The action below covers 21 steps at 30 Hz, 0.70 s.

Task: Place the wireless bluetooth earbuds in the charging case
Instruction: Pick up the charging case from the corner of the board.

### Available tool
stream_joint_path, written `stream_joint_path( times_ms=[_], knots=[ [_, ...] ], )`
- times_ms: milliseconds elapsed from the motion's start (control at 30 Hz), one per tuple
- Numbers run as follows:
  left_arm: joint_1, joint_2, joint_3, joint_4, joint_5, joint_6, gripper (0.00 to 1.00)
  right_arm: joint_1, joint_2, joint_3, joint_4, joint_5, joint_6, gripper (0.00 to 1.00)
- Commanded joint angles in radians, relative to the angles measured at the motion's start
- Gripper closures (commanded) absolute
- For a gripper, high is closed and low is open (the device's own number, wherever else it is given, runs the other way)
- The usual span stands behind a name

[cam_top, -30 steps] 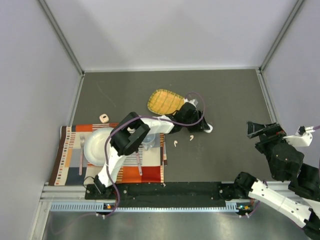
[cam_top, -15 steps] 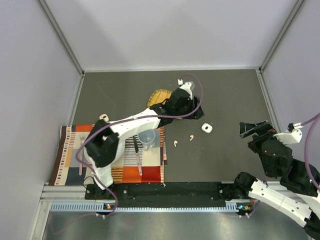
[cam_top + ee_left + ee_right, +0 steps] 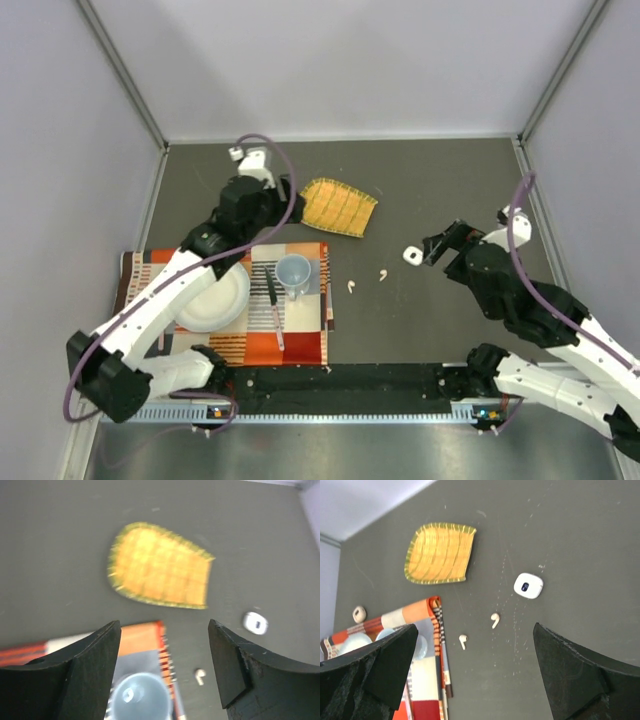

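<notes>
Both sets of jaws gape wide, empty; the tiny earbuds [image 3: 494,619] could skid away under careless pinching beside the charging case [image 3: 528,586].

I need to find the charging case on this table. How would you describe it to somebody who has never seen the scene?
Start from the yellow woven mat on the dark table. To its right, just in front of the right gripper, lies the charging case, a small white rounded square. Unlike the two thin earbuds beside it, it is flat and has a dark spot in the middle.
</notes>
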Motion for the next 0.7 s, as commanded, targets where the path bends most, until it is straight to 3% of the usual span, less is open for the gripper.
stream_joint_path(
  times_ms=[0, 133, 233, 333, 667],
  knots=[
    [0.137, -0.105, -0.100, -0.090, -0.061, 0.007, 0.22, -0.007, 0.049, 0.034, 0.073, -0.091, -0.036, 0.01],
    [0.241, -0.081, -0.105, -0.170, -0.152, -0.025, 0.14, -0.008, 0.052, 0.019, 0.087, -0.121, -0.013, 0.01],
    [0.318, -0.003, -0.090, -0.213, -0.126, -0.045, 0.12, -0.007, 0.048, 0.016, 0.092, -0.138, -0.019, 0.01],
    [0.372, 0.063, -0.084, -0.228, -0.150, -0.073, 0.03, -0.007, 0.040, 0.014, 0.095, -0.147, -0.039, 0.01],
    [0.553, 0.255, -0.050, -0.179, -0.155, -0.085, 0.01, -0.007, 0.006, -0.018, 0.096, -0.153, -0.037, 0.01]
  ],
)
